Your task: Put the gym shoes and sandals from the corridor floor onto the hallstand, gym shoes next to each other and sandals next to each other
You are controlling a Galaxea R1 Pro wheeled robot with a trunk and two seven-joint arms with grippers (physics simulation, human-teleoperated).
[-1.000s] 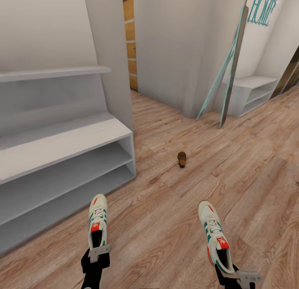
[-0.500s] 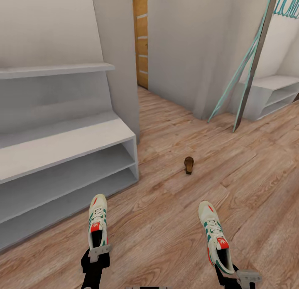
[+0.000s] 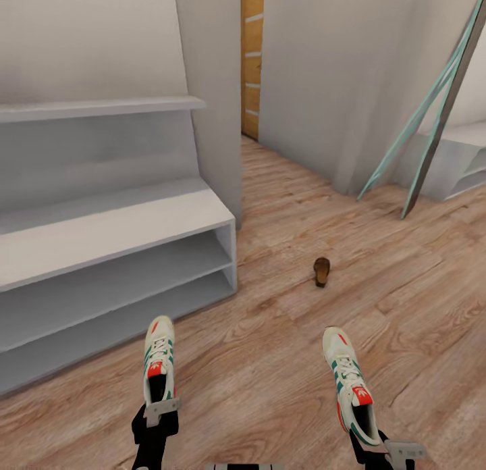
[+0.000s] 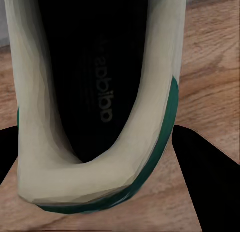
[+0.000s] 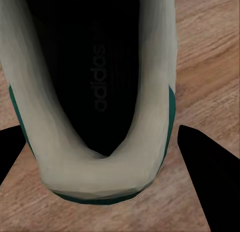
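The whole head view has swung since a second ago: the hallstand [image 3: 115, 233] now reaches further right in the picture, the wooden door [image 3: 251, 58] has slid rightward and the small white bench [image 3: 466, 163] at far right is mostly cut off, so the camera has turned and not the things. The lone brown sandal [image 3: 322, 271] lies on the corridor floor [image 3: 283, 362], well apart from the rack's right end. The left claw [image 3: 162, 410] holds one gym shoe [image 3: 159, 365] by its heel, toe pointing far. The right claw [image 3: 395, 450] grips the other gym shoe [image 3: 349, 385] at its heel likewise. Both shoes sit in the picture just where they were.
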